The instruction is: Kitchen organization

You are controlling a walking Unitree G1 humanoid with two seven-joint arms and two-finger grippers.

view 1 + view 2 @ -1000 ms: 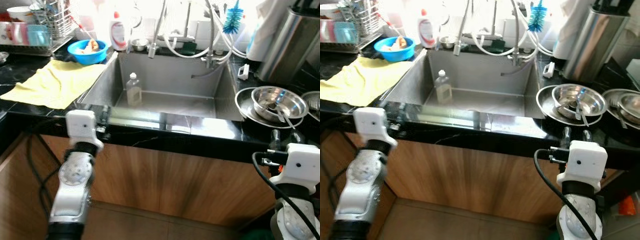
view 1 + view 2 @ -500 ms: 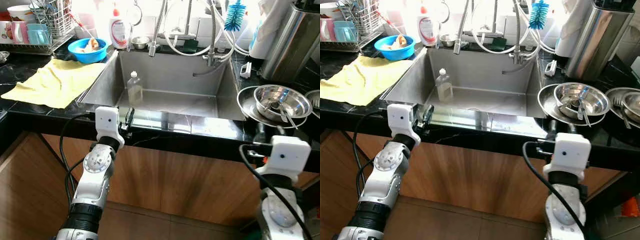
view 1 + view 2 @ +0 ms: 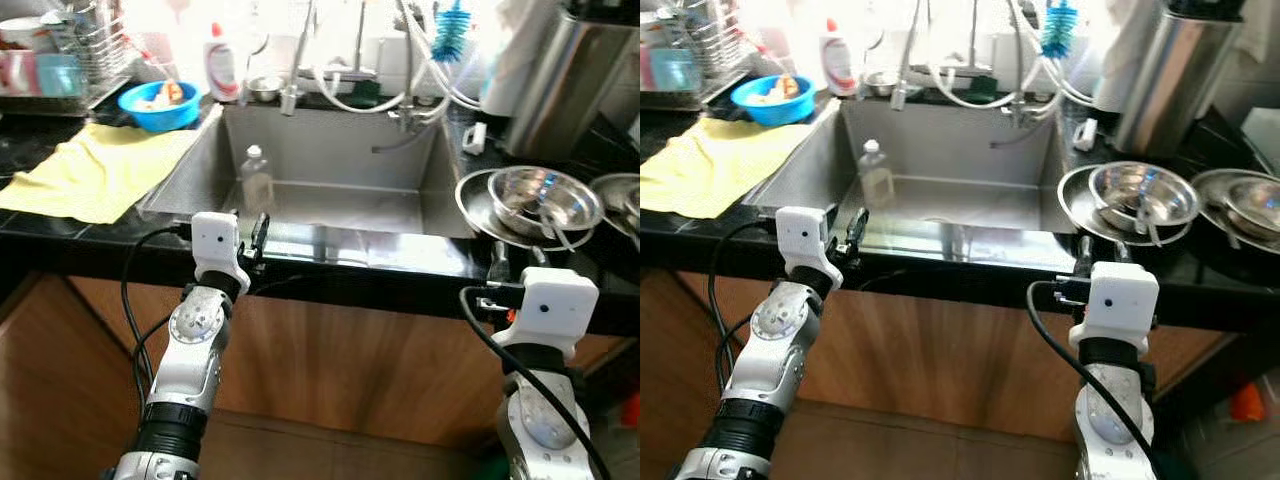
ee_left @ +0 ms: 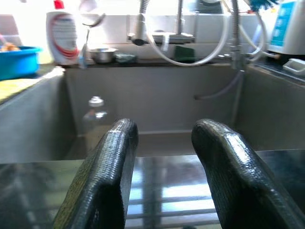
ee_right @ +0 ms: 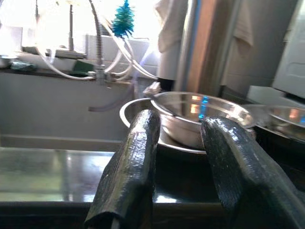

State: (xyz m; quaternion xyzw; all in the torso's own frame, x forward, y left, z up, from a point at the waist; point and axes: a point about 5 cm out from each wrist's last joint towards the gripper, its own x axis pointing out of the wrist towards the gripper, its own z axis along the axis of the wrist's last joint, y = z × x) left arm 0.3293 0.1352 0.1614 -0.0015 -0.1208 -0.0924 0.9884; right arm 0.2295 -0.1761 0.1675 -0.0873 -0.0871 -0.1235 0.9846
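From the head views, the sink (image 3: 330, 165) sits in a black counter (image 3: 90, 235), and a clear bottle (image 3: 256, 178) stands upright inside the sink near its left wall. Left of the sink lie a yellow cloth (image 3: 95, 170) and, behind it, a blue bowl (image 3: 158, 98); right of the sink a steel bowl (image 3: 543, 198) rests on a plate. The left gripper (image 3: 256, 240) hovers at the sink's front rim, and the right gripper (image 3: 514, 262) hovers at the counter edge just in front of the steel bowl. In the left wrist view, the fingers (image 4: 107, 171) stand narrowly apart with nothing between them, pointing over the rim toward the bottle (image 4: 94, 116). In the right wrist view, the fingers (image 5: 136, 167) are likewise narrowly apart and empty, aimed at the steel bowl (image 5: 202, 114).
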